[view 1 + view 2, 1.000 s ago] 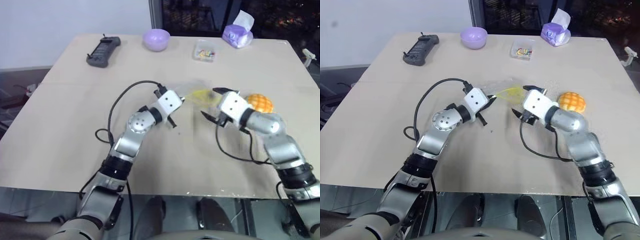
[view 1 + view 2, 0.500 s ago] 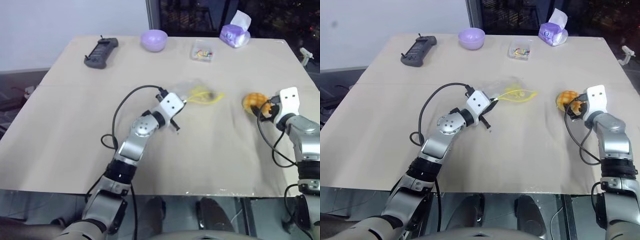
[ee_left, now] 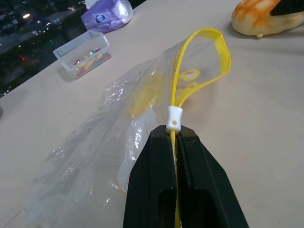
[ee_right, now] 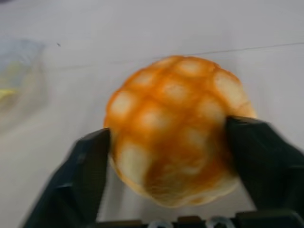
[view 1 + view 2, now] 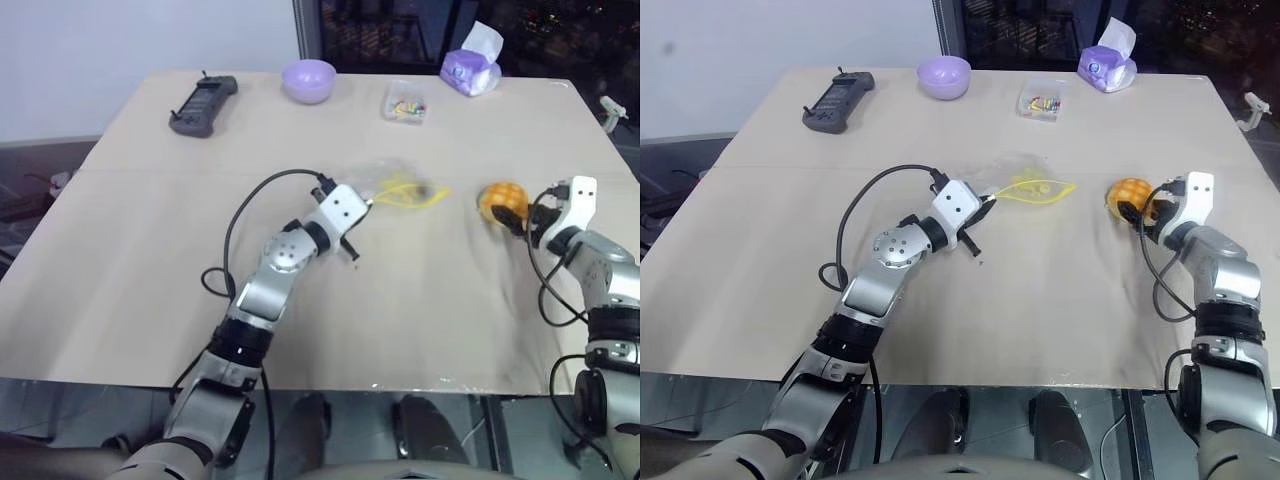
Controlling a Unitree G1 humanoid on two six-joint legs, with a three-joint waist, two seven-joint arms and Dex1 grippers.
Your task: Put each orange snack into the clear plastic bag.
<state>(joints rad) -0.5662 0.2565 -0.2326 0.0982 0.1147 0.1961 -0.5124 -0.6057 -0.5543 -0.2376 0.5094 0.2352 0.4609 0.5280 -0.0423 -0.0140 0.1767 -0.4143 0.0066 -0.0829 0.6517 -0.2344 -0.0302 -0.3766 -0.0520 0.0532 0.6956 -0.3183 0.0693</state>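
The orange snack [image 5: 500, 198], a round bun with a crosshatch top, sits on the table at the right. My right gripper [image 5: 517, 212] reaches it from the right, one black finger [image 4: 83, 166] pressed on each side of the bun [image 4: 175, 128]. The clear plastic bag [image 5: 395, 180] lies crinkled at mid-table, with a pale-yellow piece showing through it. My left gripper [image 3: 175, 135] is shut on the bag's yellow strip [image 3: 204, 61] just behind the white slider, and the strip loops open toward the bun.
Along the table's far edge are a black remote [image 5: 203, 103], a purple bowl [image 5: 309, 78], a small clear box of colourful bits [image 5: 408, 102] and a purple tissue pack [image 5: 472, 68]. The table's right edge runs close to my right arm.
My right arm swung from beside the bag's mouth out to the right, to the bun, and its fingers closed in on the bun's sides. The left gripper kept its hold on the bag.
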